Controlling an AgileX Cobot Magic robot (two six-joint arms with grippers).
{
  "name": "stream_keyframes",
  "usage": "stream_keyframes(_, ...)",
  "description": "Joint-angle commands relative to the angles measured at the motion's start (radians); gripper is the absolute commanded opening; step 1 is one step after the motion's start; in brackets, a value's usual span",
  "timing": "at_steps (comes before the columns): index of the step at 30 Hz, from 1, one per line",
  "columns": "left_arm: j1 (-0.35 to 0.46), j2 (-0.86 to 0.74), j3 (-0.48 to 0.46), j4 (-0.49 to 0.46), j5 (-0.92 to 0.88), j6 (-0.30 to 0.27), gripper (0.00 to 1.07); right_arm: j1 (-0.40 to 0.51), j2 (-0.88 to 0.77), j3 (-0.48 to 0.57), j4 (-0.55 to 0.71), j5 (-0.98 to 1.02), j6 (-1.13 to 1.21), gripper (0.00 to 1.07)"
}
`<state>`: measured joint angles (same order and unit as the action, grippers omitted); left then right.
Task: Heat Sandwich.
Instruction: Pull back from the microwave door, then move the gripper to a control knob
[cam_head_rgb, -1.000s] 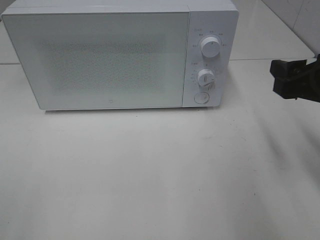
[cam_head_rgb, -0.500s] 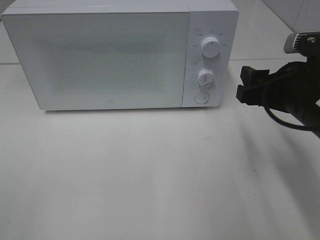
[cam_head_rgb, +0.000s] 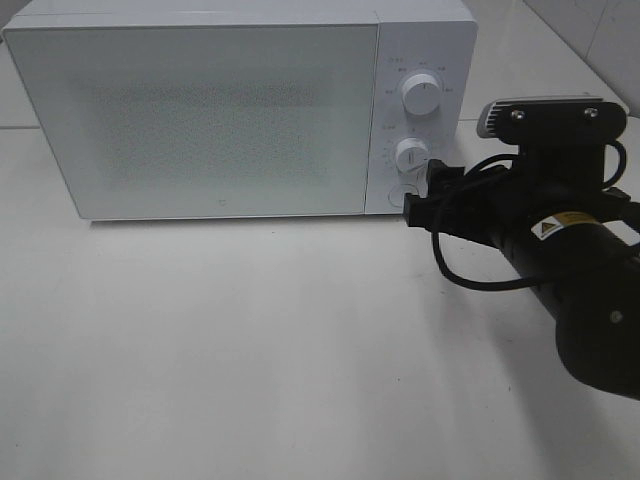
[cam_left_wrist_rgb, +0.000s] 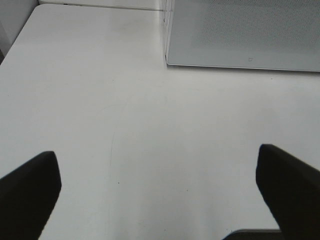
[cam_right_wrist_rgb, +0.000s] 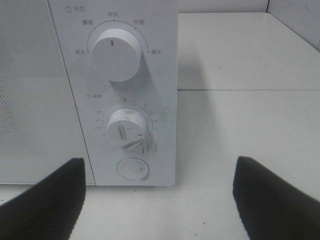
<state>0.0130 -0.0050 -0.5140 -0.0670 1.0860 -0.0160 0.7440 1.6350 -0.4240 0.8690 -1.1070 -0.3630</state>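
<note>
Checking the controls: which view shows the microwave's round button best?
Right wrist: the button faces the camera, whole, under the lower dial. Exterior high shows it small, partly behind the right hand. Left wrist shows only part of the door, no button.

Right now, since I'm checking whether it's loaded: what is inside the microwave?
Only the outside of the microwave shows. Its door is shut, and the window is a pale dotted screen. Nothing can be made out behind it, so whatever is inside is hidden.
</note>
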Motion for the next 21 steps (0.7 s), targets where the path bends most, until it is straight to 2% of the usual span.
stream_keyframes(1,0.002,-0.022,-0.001,-0.008,-0.013,-0.001,0.99,0.007,0.020,-0.030,0.004,-0.014,-0.015,0.76)
stream_keyframes(17,0.002,-0.022,-0.001,-0.008,-0.013,-0.001,0.99,0.004,0.211,-0.204,-0.004,-0.021,-0.007,0.76)
stream_keyframes(21,0.002,-0.022,-0.001,-0.008,-0.013,-0.001,0.99,-0.018,0.253,-0.245,-0.046,-0.014,-0.001,0.76)
